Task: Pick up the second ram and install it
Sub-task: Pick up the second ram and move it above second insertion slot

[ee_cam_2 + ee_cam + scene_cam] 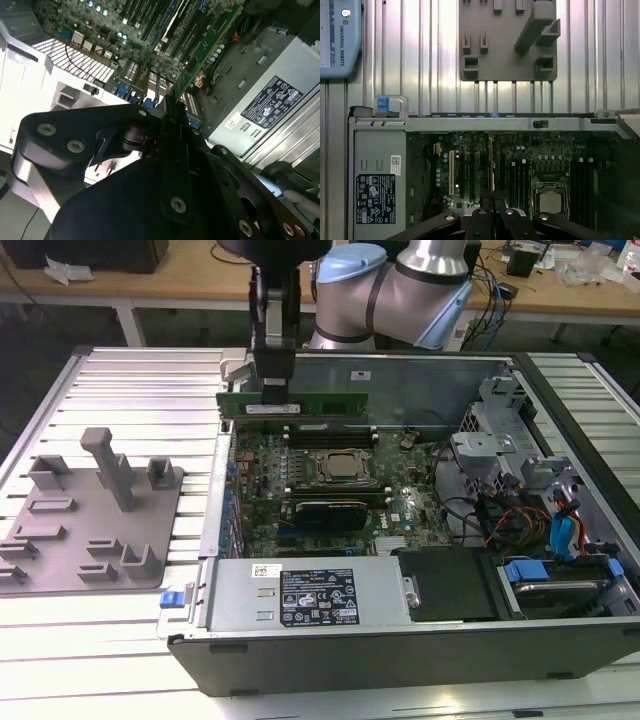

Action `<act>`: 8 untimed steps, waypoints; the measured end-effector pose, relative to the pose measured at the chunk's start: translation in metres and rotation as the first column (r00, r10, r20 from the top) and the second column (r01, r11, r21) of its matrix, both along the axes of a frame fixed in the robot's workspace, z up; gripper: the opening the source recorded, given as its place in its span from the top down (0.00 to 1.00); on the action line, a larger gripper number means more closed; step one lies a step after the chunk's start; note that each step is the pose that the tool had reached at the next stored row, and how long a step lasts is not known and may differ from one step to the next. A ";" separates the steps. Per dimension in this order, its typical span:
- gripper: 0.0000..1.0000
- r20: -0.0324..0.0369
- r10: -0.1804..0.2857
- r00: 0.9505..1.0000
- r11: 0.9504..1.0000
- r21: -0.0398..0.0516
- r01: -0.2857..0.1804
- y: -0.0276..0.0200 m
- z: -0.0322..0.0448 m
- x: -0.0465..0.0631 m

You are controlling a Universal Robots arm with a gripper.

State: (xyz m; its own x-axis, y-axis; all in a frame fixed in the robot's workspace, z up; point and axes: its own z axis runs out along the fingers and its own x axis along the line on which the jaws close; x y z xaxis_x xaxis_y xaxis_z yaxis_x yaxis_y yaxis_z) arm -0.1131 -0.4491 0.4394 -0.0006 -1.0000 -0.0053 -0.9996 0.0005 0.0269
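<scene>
In exterior view, arm (420,290) cut off by upper edge, holder tray (100,540) cut off at exterior view's left. In second wrist view, near end of second ram (202,55) hidden behind fingers (172,112).

Not much I can actually read off here, tbh. The power supply (380,590) has a black label (318,605) packed with white print and certification marks I can't make out. In the exterior view there's also a small white sticker (265,572) at about 10 o'clock from it. The second ram (310,400) carries a white label strip (268,409), unreadable. In the first wrist view, the robot's blue-grey teach pendant bears a line of lettering.
</scene>
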 end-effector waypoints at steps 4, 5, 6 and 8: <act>0.91 0.000 -0.003 1.000 1.000 0.000 0.003 0.0058 -0.0064 0.013; 0.91 0.000 -0.004 1.000 1.000 0.000 0.004 0.0072 -0.0077 0.014; 0.91 0.000 -0.005 1.000 1.000 0.000 0.005 0.0091 -0.0092 0.016; 0.91 0.000 -0.006 1.000 1.000 0.000 0.006 0.0139 -0.0118 0.017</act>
State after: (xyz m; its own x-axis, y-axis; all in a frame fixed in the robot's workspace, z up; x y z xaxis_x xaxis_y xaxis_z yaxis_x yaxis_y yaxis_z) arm -0.0957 -0.4352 0.4276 -0.0063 -1.0000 -0.0053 -0.9996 0.0062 0.0269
